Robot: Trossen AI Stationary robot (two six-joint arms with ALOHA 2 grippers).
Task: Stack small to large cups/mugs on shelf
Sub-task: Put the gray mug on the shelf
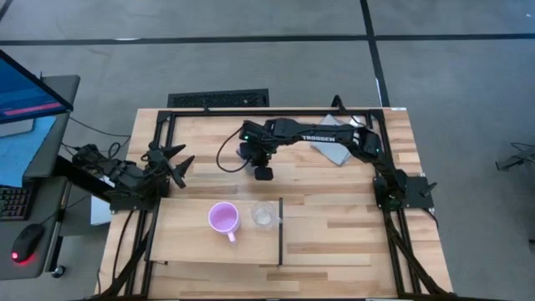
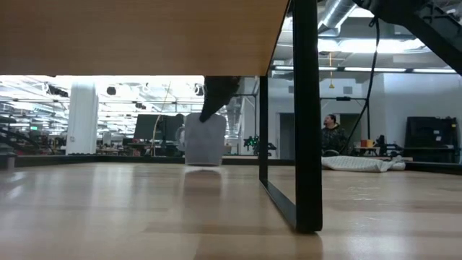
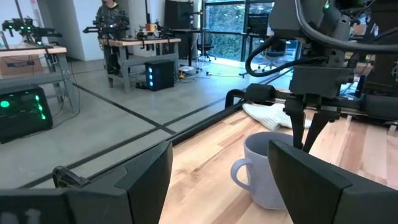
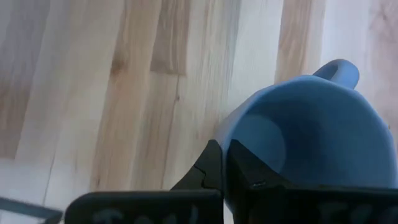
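- Pinching the rim of the blue-grey mug (image 4: pixel 311 134), the right hand (image 4: pixel 214 168) has one finger inside the mug and one outside, clenched tight on the wall.
- In the high view the right hand (image 1: pixel 262 171) sits near the middle of the counter (image 1: pixel 351 238), on its far half, reached across from the right side; the mug itself is hidden under it there.
- The left wrist view shows the mug standing upright on the counter, handle pointing away from the right arm's fingers that come down on its rim.
- In the low view the mug (image 2: pixel 202 141) rests on the counter, with the dark fingers at its top edge.
- The left hand (image 1: pixel 171 160) waits at the left edge of the counter, fingers spread wide and released, grasping nothing, pointed toward the mug.
- The pink-purple mug (image 1: pixel 223 218) stands upright on the shelf (image 1: pixel 184 242), near the middle, handle toward the near side.
- The clear cup (image 1: pixel 263 215) stands just right of it, close to the black dividing strip (image 1: pixel 280 230), apart from the pink-purple mug.
- A grey cloth (image 1: pixel 330 149) lies on the far right of the counter, partly under the right arm.
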